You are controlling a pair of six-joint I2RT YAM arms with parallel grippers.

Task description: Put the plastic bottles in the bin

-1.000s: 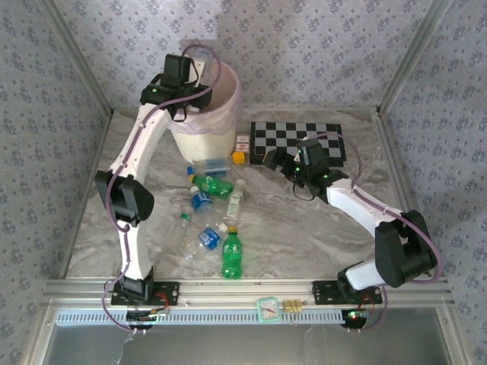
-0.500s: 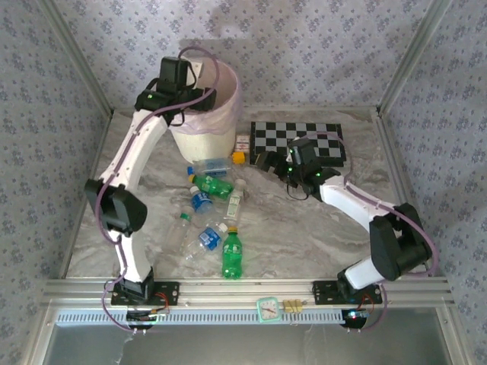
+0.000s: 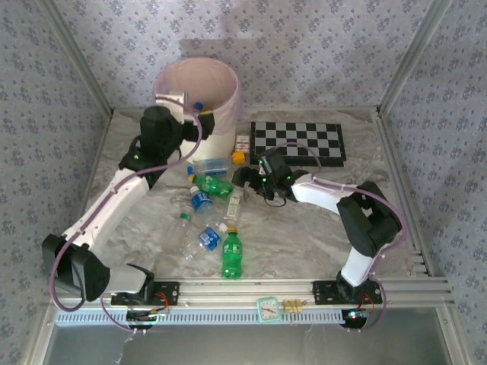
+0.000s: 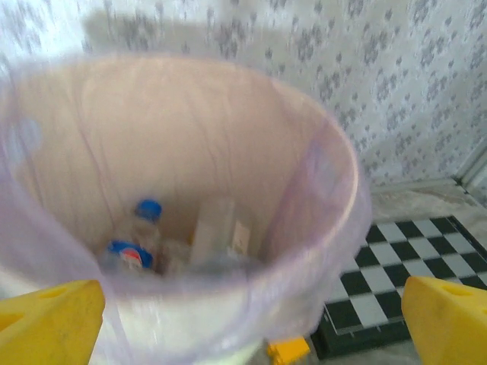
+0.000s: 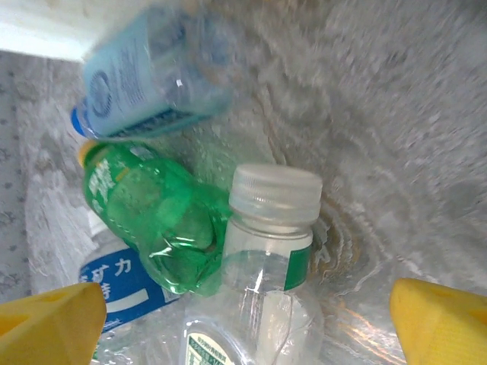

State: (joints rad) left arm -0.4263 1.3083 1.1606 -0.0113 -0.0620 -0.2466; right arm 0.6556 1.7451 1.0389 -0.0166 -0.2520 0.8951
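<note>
The bin (image 3: 223,133), cream with a pink liner, stands at the back left. Inside the bin (image 4: 319,251) lie a blue-capped bottle (image 4: 148,210) and a pale one (image 4: 213,228). My left gripper (image 3: 173,103) hangs at its near rim, and in the wrist view that gripper (image 4: 251,319) is open and holds nothing. Several plastic bottles lie on the table: a blue-tinted one (image 3: 209,166), a green one (image 3: 217,186), another green one (image 3: 232,255). My right gripper (image 3: 242,179) is open low over a clear white-capped bottle (image 5: 266,251), next to the green bottle (image 5: 152,220); that gripper (image 5: 247,323) straddles it without touching.
A chessboard (image 3: 298,143) lies at the back right. A yellow cube (image 3: 239,157) and a red-white box (image 3: 242,142) sit between it and the bin. A small clock (image 3: 267,308) rests on the front rail. Patterned walls and metal posts close in the table.
My left gripper has opened and drawn back from above the bin towards its near rim, the arm folding down. My right gripper has swung left from the chessboard to the bottles.
</note>
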